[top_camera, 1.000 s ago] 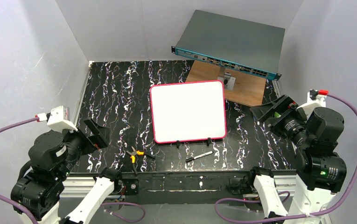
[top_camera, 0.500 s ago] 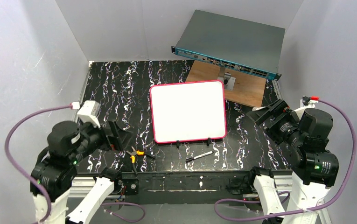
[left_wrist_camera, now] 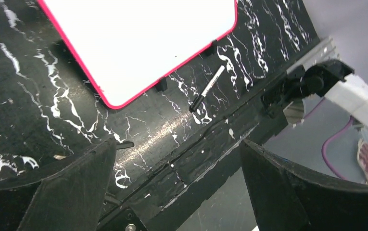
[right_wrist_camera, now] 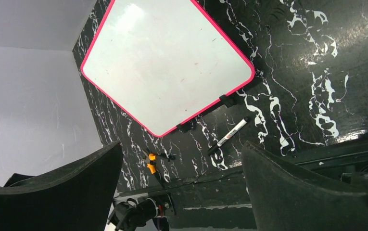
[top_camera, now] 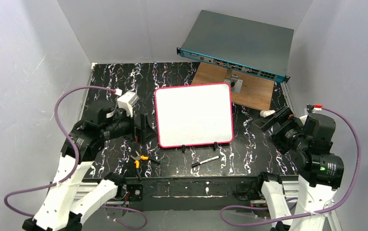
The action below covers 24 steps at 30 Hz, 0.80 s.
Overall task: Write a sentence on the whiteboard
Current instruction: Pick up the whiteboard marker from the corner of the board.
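Nearest to us, on the black marbled table (top_camera: 119, 91), a black marker (top_camera: 205, 161) lay on its side just in front of the whiteboard (top_camera: 194, 115), close to its near edge but not touching it. A pair of orange-handled pliers (top_camera: 140, 159) lay to the marker's left. Our left gripper (top_camera: 142, 129) hung over the table just beside the board's near left corner, a little beyond the pliers. In its wrist view the fingers stood wide apart with nothing between them. Our right gripper (top_camera: 267, 119) hovered off the board's right side, apart from the frame, its fingers likewise spread wide and gripping nothing. The whiteboard lay in the middle of the table between the two grippers, slightly turned, with two small black clips (top_camera: 184, 147) at its near edge and its face plain white. Beyond its far right corner we saw a wooden board (top_camera: 256, 91) bearing a small metal bracket (top_camera: 234, 82). Farthest back sat a grey-teal network switch (top_camera: 239, 43), its ports facing us.
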Tool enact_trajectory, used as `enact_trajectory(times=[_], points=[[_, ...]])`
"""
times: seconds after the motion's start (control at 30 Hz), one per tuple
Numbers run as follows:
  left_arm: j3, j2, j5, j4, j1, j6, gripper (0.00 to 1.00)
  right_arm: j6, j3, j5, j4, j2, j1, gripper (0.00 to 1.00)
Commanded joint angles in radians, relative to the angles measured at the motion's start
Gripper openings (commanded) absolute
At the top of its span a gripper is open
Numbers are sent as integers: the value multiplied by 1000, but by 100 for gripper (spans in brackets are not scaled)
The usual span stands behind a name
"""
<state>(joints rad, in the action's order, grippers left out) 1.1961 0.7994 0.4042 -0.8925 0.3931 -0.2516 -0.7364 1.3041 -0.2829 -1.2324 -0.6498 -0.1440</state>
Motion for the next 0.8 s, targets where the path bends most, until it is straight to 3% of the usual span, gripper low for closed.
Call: enact_trajectory(times=[0.0,0.3,0.47,0.6,0.77], points=[[-17,75,-10,62,95,88,97,-56,-39,8,7,4,-5,98],[-91,244,25,203,273,208,94,-172,-149,33,-18,54,-5,98],[-118,316,-1,302,368,261,94,-163,-150,50,-31,39,-6,98],[-149,363,-21,384,455,364,85,-148,-142,61,-37,23,-5,98],[-175,426,-63,470,533,404,84,-125,-129,76,-58,5,-6,98]])
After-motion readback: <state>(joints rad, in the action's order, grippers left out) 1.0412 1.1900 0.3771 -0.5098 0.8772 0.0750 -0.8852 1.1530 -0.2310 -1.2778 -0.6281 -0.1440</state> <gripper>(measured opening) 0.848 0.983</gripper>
